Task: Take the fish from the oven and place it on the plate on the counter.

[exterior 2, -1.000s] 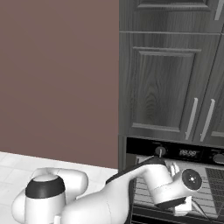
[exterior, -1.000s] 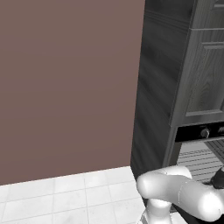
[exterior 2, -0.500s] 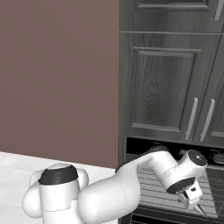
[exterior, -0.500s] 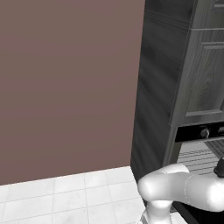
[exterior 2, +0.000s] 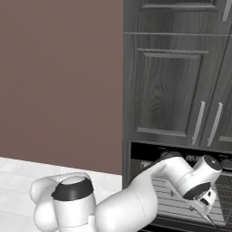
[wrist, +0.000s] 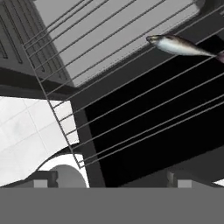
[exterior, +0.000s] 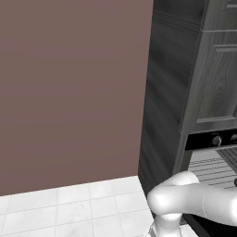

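The fish (wrist: 179, 45), silvery with a dark back, lies on a wire rack (wrist: 131, 100) of the oven (exterior 2: 181, 156), at the upper right of the hand view. My gripper (wrist: 112, 180) is open, its fingertips (wrist: 46, 178) far apart with nothing between them, and it stands well short of the fish. In the right base view the gripper (exterior 2: 210, 213) points down into the oven opening below the black control strip. The oven's knobs (exterior: 216, 140) and a rack (exterior: 213, 169) appear at the lower right of the left base view. The plate and the counter are out of view.
Dark wood cupboard doors (exterior 2: 174, 90) rise above the oven, and a tall dark cabinet side (exterior: 166, 106) flanks it. A brown wall (exterior: 69, 92) stands to the left over white floor tiles (exterior: 69, 208). The black oven door (wrist: 153, 135) lies under the rack wires.
My arm has stretched rightward and higher in the base views, carrying the hand further over the rack. The jaws have stayed open.
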Motion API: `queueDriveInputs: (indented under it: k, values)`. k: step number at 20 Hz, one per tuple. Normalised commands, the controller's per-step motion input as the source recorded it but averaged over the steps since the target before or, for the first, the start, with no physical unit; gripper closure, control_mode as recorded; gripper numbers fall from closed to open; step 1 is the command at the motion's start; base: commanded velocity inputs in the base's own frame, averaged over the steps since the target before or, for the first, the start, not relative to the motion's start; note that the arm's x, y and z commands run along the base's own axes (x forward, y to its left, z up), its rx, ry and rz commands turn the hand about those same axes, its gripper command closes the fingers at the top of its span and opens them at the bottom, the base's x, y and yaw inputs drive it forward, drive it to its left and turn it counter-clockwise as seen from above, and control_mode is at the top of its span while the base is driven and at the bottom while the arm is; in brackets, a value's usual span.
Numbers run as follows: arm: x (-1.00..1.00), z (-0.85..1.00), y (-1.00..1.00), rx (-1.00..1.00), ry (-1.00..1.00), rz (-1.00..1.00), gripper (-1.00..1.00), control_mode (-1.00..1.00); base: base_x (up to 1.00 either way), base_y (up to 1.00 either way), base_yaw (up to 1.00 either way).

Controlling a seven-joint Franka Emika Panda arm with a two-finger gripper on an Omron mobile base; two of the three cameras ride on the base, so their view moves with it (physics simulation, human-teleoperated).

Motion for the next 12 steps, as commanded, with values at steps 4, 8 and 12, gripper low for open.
queueDriveInputs:
  k: [4,8,12]
  values:
    - [0.00,-0.15,-0.06,0.00,0.05,0.46,-1.00,-1.00,0.00,0.00,0.00]
    - [0.06,-0.16,-0.14,0.00,0.04,0.47,-1.00,-1.00,0.00,0.00,0.00]
    - [0.14,-0.11,-0.29,0.00,0.04,0.39,-1.00,-1.00,0.00,0.00,0.00]
